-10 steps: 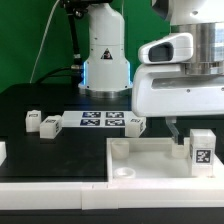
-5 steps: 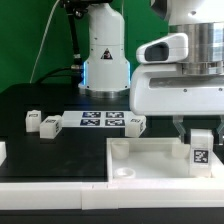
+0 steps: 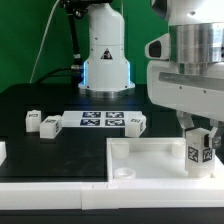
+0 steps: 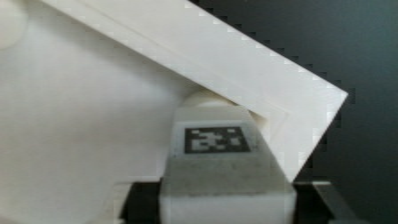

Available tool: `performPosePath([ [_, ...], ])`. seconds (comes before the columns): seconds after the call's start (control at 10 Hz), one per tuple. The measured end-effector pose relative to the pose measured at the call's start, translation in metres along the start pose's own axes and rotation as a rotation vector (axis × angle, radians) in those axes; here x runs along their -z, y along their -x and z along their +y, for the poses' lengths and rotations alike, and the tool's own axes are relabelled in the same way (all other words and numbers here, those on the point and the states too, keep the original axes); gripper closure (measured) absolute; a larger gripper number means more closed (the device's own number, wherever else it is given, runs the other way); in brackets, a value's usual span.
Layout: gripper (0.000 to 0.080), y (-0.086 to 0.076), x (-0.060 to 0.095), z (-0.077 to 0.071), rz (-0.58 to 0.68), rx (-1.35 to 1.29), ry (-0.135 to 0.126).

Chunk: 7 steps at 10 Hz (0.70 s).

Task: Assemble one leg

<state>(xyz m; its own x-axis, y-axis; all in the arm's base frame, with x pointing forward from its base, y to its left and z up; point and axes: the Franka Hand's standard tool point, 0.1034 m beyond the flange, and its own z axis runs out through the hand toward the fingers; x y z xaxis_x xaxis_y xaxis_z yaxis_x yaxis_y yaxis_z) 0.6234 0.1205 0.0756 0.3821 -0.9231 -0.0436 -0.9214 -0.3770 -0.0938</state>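
Note:
My gripper (image 3: 200, 140) is shut on a leg (image 3: 199, 153), a small white block with a black-and-white tag. It holds the leg upright over the corner of the large white panel (image 3: 150, 158) at the exterior view's right. In the wrist view the leg (image 4: 221, 150) stands between my two dark fingers (image 4: 141, 202), its far end against the panel's corner (image 4: 285, 80). Three more legs (image 3: 33, 121), (image 3: 50, 124), (image 3: 135, 122) lie on the black table behind the panel.
The marker board (image 3: 100, 120) lies between the loose legs. The white robot base (image 3: 104, 55) stands at the back. A round socket (image 3: 124, 171) shows at the panel's near corner. A white piece (image 3: 2, 152) sits at the exterior view's left edge.
The gripper has turned about its wrist with the leg in it; the leg's tag now faces more to the exterior view's left and sits slightly higher.

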Motion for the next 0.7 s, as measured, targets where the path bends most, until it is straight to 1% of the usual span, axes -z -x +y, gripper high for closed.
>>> performPosePath([
  [0.2, 0.0508, 0.0020, -0.0005, -0.0012, -0.001, -0.288, 0.001],
  [0.3, 0.0508, 0.0023, -0.0005, -0.0018, 0.002, -0.367, 0.004],
  [0.4, 0.0508, 0.0008, -0.0007, -0.0018, -0.007, -0.466, 0.000],
  [0.5, 0.0508, 0.0000, -0.0006, -0.0023, -0.012, -0.503, -0.004],
  [0.7, 0.0508, 0.0003, -0.0007, -0.0022, -0.012, -0.433, -0.005],
])
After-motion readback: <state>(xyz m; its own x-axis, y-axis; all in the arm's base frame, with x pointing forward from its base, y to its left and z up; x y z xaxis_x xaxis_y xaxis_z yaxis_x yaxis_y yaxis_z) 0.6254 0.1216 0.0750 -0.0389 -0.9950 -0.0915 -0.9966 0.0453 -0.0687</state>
